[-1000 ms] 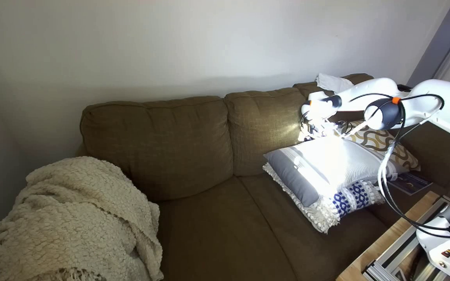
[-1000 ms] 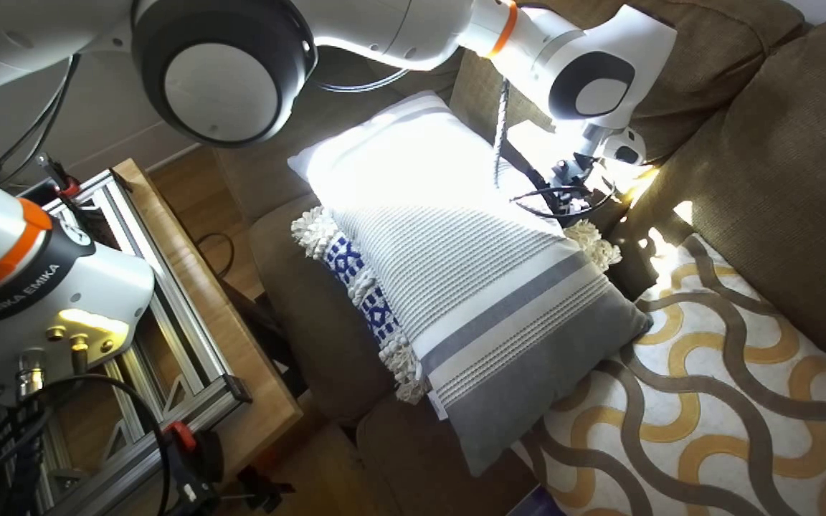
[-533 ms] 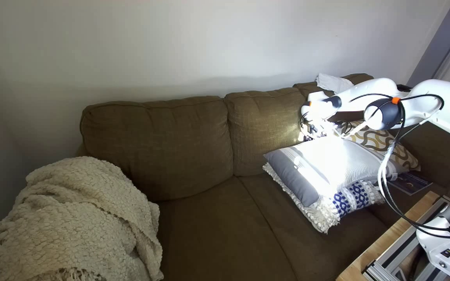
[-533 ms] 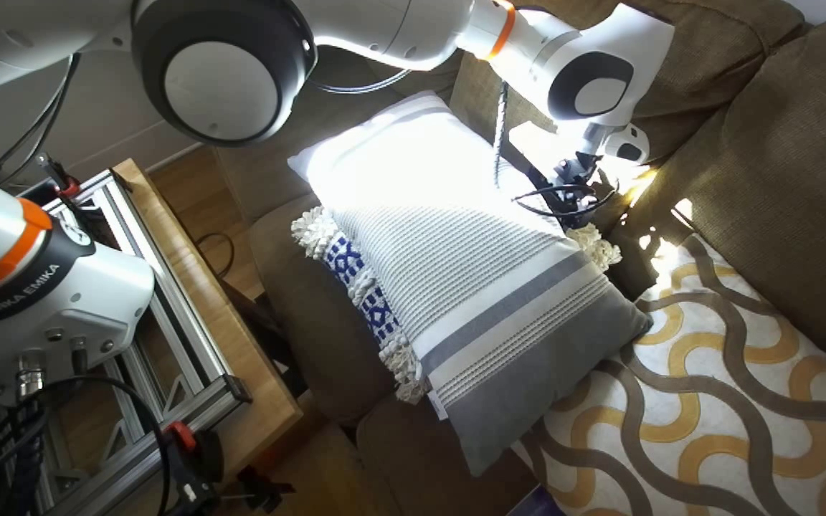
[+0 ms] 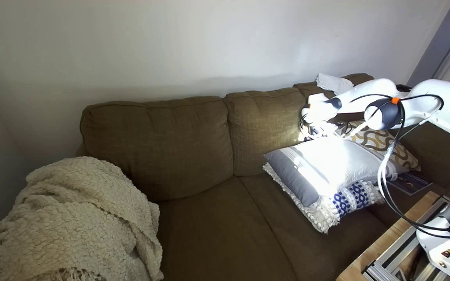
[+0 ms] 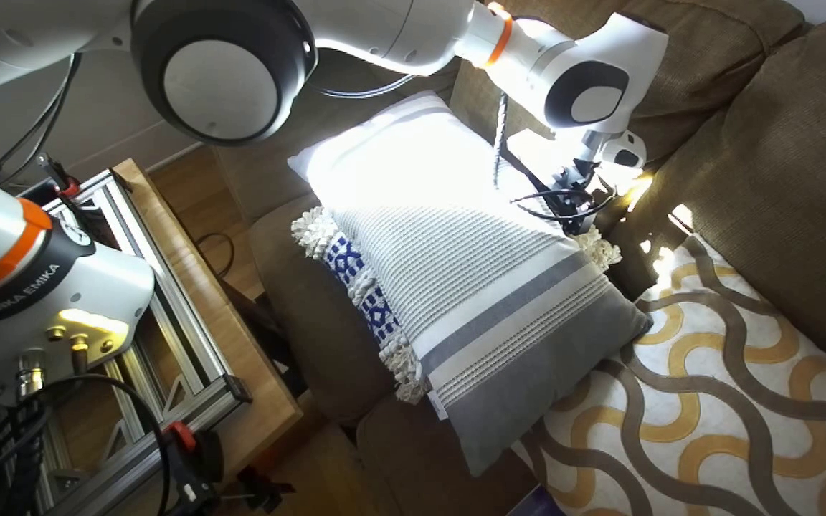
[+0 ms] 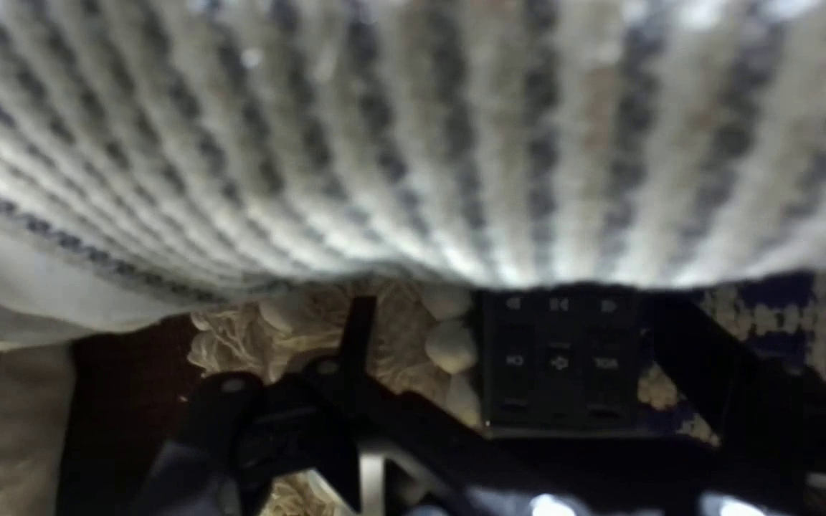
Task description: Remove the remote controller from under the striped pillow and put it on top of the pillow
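Observation:
The striped pillow, white with grey stripes and a grey end, lies on a tasselled pillow with blue patterns. Its ribbed underside fills the upper half of the wrist view. Below that edge a dark remote controller with several buttons rests on the lower pillow. Its far part is hidden under the striped pillow, and neither exterior view shows it. My gripper is open, one finger standing apart on the remote's left and the other close to its right side. In an exterior view the gripper sits at the pillow's edge by the sofa back.
The brown sofa backrest rises close behind the gripper. A pillow with yellow and brown waves lies beside the stack. A fluffy blanket covers the sofa's far end. A booklet lies near the robot's wooden stand.
The jaws have spread wider, and a dark finger now shows farther out along the pillow's edge. The wrist has shifted only slightly. Both stacked pillows look unmoved.

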You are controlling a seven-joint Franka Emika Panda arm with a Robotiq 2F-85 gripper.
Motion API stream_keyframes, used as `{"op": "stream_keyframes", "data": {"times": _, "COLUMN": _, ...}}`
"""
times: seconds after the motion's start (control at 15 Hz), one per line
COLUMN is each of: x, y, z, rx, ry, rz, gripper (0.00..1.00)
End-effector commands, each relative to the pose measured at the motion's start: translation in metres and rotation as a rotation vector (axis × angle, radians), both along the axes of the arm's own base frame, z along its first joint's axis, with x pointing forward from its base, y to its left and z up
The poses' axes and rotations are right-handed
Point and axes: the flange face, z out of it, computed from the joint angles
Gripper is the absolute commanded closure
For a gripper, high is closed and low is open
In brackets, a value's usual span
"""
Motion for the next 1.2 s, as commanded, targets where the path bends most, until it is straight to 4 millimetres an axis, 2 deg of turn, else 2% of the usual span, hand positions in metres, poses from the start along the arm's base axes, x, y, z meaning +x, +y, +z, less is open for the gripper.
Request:
{"op": "stream_keyframes", "data": {"times": 0.0, "x": 0.0012, "y": -0.0041, "z": -0.0055, "rx": -0.037, "ry": -0.045, "rz": 0.007, "gripper": 0.00}}
{"op": "stream_keyframes", "data": {"times": 0.13, "x": 0.0036, "y": -0.0049, "z": -0.0048, "rx": -0.042, "ry": -0.067, "rz": 0.014, "gripper": 0.00}}
{"op": "stream_keyframes", "data": {"times": 0.2, "x": 0.0039, "y": -0.0044, "z": -0.0054, "rx": -0.041, "ry": -0.070, "rz": 0.019, "gripper": 0.17}}
{"op": "stream_keyframes", "data": {"times": 0.27, "x": 0.0043, "y": -0.0042, "z": -0.0054, "rx": -0.039, "ry": -0.073, "rz": 0.023, "gripper": 0.22}}
{"op": "stream_keyframes", "data": {"times": 0.33, "x": 0.0046, "y": -0.0034, "z": -0.0055, "rx": -0.037, "ry": -0.074, "rz": 0.028, "gripper": 0.35}}
{"op": "stream_keyframes", "data": {"times": 0.4, "x": 0.0045, "y": -0.0030, "z": -0.0055, "rx": -0.034, "ry": -0.071, "rz": 0.030, "gripper": 0.14}}
{"op": "stream_keyframes", "data": {"times": 0.6, "x": 0.0015, "y": -0.0034, "z": -0.0056, "rx": 0.001, "ry": -0.045, "rz": 0.063, "gripper": 0.00}}
{"op": "stream_keyframes", "data": {"times": 1.13, "x": 0.0007, "y": -0.0005, "z": -0.0054, "rx": 0.076, "ry": -0.028, "rz": 0.177, "gripper": 0.00}}
